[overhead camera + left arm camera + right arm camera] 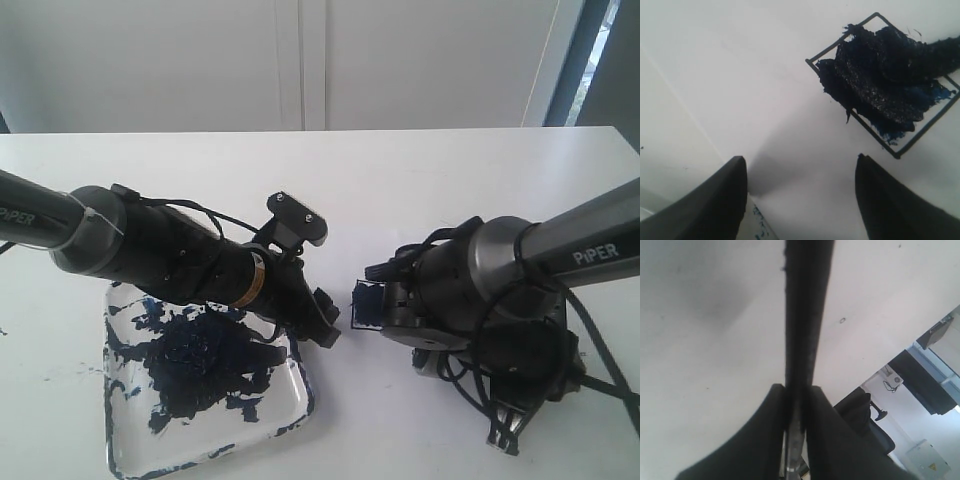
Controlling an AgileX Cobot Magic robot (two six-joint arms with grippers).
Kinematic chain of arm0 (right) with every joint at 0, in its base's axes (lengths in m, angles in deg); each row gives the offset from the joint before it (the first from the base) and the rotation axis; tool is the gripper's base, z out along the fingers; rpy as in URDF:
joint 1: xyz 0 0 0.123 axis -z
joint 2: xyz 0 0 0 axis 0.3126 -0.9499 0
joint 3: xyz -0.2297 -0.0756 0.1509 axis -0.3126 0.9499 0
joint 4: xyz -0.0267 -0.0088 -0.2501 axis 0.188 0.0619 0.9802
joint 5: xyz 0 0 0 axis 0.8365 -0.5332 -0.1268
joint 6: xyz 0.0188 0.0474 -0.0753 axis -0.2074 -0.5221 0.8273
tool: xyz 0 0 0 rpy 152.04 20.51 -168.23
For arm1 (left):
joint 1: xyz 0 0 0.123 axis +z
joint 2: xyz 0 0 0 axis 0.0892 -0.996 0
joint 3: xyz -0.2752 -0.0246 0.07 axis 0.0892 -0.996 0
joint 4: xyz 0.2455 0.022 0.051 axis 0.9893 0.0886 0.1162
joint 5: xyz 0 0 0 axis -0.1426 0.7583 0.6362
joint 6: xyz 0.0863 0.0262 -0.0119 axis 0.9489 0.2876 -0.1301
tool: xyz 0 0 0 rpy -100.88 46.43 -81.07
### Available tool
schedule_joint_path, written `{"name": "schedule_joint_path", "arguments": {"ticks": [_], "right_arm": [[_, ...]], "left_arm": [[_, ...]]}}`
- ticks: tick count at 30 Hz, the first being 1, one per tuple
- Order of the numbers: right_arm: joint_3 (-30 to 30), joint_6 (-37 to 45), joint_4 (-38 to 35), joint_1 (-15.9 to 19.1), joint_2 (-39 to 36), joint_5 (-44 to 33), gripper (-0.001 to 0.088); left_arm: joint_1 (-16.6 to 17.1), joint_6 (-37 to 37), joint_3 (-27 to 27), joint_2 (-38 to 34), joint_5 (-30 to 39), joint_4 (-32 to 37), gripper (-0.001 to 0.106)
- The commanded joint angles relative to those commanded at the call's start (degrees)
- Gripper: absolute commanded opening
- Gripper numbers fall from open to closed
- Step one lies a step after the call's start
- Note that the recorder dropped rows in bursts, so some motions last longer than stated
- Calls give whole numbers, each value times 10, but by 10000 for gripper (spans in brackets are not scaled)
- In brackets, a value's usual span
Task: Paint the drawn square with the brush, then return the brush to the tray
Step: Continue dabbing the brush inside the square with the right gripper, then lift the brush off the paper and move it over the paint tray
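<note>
Most of the drawn square (880, 80), upper right in the left wrist view, is painted; right fingers (770, 430) clamp the brush (805, 315), left fingers (720, 200) apart, empty. Risk: the loaded brush smears past the outline or drips before reaching the tray (215, 447), exterior lower left.

We take the tray (125, 440) as our marker: it sits on the table (450, 170) at the near left. The left arm (150, 245) reaches across the tray's far side, and the left gripper (801, 159) hangs just past the tray's right rim. Right of the tray, just beyond that gripper, the drawn square (365, 304) lies on the table. The brush (935, 50) has its tip on the square (its handle sits between the fingers of the right gripper (799, 390)). The right arm (570, 245) stands further right of the tray, beyond the square.
</note>
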Motion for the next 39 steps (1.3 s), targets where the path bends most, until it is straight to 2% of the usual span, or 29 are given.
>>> {"name": "schedule_joint_path", "arguments": {"ticks": [7, 14, 22, 33, 39], "right_arm": [[0, 0, -16, -6, 0, 0, 0], [0, 0, -18, -39, 0, 0, 0], [0, 0, 5, -39, 0, 0, 0], [8, -4, 6, 1, 0, 0, 0], [8, -4, -3, 1, 0, 0, 0]], "left_arm": [[0, 0, 0, 0, 0, 0, 659], [0, 0, 0, 0, 0, 0, 659], [0, -2, 0, 0, 1, 0, 659], [0, -5, 0, 0, 4, 0, 659], [0, -5, 0, 0, 5, 0, 659]]}}
